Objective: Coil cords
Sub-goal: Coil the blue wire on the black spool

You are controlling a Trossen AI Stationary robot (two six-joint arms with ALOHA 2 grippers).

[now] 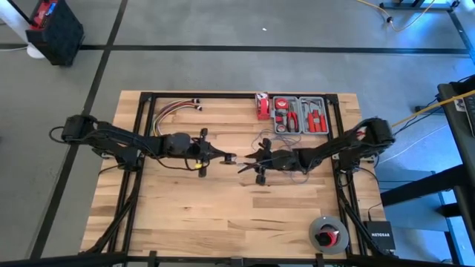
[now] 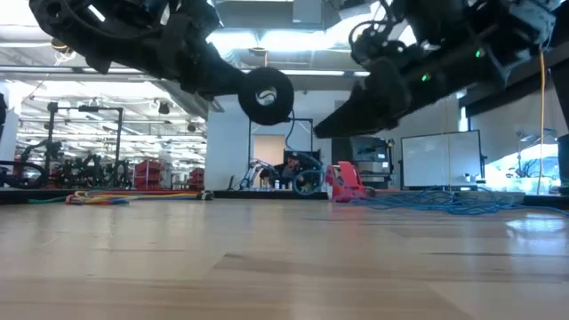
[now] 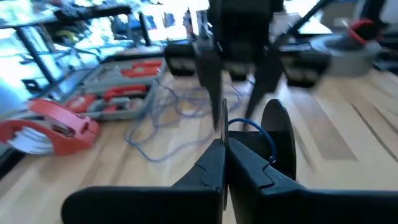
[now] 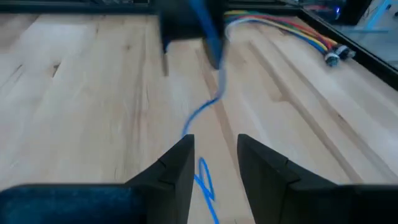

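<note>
Cords [image 3: 186, 118] | thin blue wire at table centre, loose tangle toward 1 o'clock | left gripper [image 1: 231, 158] pinched shut on small black wire spool | right gripper [image 1: 243, 166] facing it, fingers parted around strand | advice: keep tension gentle, loop evenly | toolkit [image 1: 300, 115] beyond at 1 o'clock.

both arms are dark, jointed and glossy black, with thin black cables looping along them. the left gripper [image 3: 225, 163] and right gripper [image 4: 216, 163] have flat black tapered fingers; small green lights, perhaps indicators, glow on one arm.
</note>
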